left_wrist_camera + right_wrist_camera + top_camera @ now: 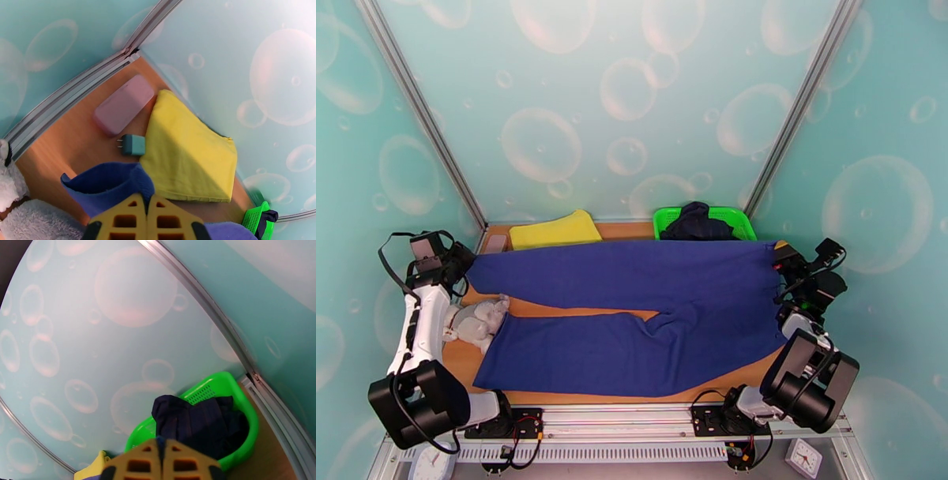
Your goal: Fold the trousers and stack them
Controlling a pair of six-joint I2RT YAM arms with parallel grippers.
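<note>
The royal-blue trousers lie spread across the table, waist at the right and both legs running left. My left gripper is at the far leg's hem, by the left wall. In the left wrist view its yellow fingers are shut together with the blue hem bunched at their tips. My right gripper sits at the waist's far right corner. The right wrist view shows its yellow fingers shut with a thin sliver of blue cloth pinched between them.
A folded yellow cloth lies at the back left, with a pink case and a teal plug beside it. A green basket holding a dark garment stands at the back right. A white plush toy rests between the legs' ends.
</note>
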